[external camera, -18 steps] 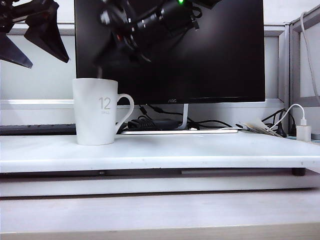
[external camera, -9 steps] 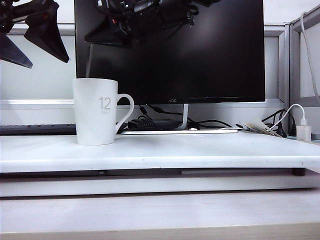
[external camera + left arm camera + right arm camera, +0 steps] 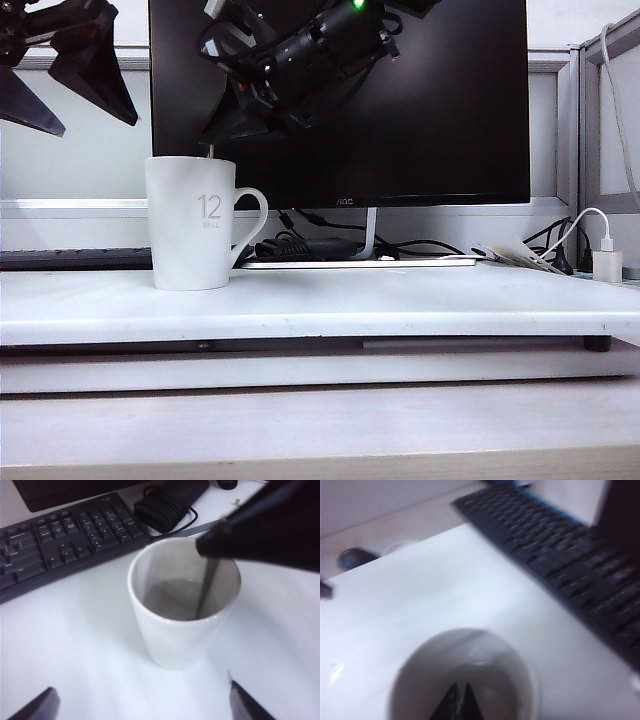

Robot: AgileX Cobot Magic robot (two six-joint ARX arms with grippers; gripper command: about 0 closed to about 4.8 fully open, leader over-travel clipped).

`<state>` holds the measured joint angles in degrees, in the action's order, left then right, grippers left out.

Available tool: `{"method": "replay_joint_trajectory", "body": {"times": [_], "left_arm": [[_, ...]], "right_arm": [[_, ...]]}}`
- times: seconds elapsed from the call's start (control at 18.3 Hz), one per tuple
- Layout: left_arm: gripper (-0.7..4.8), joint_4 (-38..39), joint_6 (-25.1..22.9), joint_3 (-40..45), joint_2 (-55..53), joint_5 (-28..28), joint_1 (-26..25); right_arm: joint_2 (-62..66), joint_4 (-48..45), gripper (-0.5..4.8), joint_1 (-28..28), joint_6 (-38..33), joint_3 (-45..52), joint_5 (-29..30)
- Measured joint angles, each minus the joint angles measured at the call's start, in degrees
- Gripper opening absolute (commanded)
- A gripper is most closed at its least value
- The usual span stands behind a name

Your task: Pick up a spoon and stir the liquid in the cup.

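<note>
The white cup point(image 3: 195, 225), printed "12", stands on the left of the white desk point(image 3: 400, 300). My right gripper point(image 3: 228, 128) hangs just above its rim, shut on the thin grey spoon point(image 3: 209, 150), whose handle drops into the cup. In the left wrist view the spoon point(image 3: 207, 587) dips into greyish liquid point(image 3: 167, 600) inside the cup point(image 3: 175, 640), below the dark right gripper point(image 3: 265, 530). In the right wrist view the shut tips point(image 3: 461, 692) point into the cup point(image 3: 415, 665); the spoon's bowl is hidden. My left gripper point(image 3: 62, 95) hovers open, high to the cup's left, empty point(image 3: 142, 705).
A black monitor point(image 3: 420, 110) stands right behind the cup. A black keyboard point(image 3: 60, 540) point(image 3: 560, 545) lies beside the cup, and a coiled black cable point(image 3: 165, 510) lies near the monitor's foot. A white charger point(image 3: 607, 262) with its cable sits at the far right.
My right gripper swung the spoon to the left over the cup, then back right and lower. The cup and the left gripper have not moved.
</note>
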<state>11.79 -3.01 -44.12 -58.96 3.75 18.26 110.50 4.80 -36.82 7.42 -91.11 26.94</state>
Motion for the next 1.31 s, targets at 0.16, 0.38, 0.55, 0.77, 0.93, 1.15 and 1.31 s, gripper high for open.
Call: {"method": "replay_joint_trajectory", "body": {"times": [0.16,0.38,0.55,0.77,0.93,1.15,1.31], "left_arm": [[4.79,0.0,0.0,0.0,0.0,0.0,0.0],[4.79,0.0,0.0,0.0,0.0,0.0,0.0],[4.79,0.0,0.0,0.0,0.0,0.0,0.0],[4.79,0.0,0.0,0.0,0.0,0.0,0.0],[4.79,0.0,0.0,0.0,0.0,0.0,0.0],[4.79,0.0,0.0,0.0,0.0,0.0,0.0],[4.79,0.0,0.0,0.0,0.0,0.0,0.0]], "right_arm": [[0.0,-5.5,-0.01,0.0,0.1,0.0,0.2],[0.0,-10.3,-0.01,-0.1,0.2,0.0,10.8],[0.0,-7.3,-0.01,-0.2,0.1,0.0,12.7],[0.0,1.7,-0.01,0.3,0.2,0.0,11.1],[-0.4,3.3,-0.01,0.2,0.3,-0.1,2.7],[0.0,-3.2,-0.01,0.1,0.6,0.0,-2.1],[0.0,-9.1,-0.01,0.3,0.6,-0.1,4.8]]}}
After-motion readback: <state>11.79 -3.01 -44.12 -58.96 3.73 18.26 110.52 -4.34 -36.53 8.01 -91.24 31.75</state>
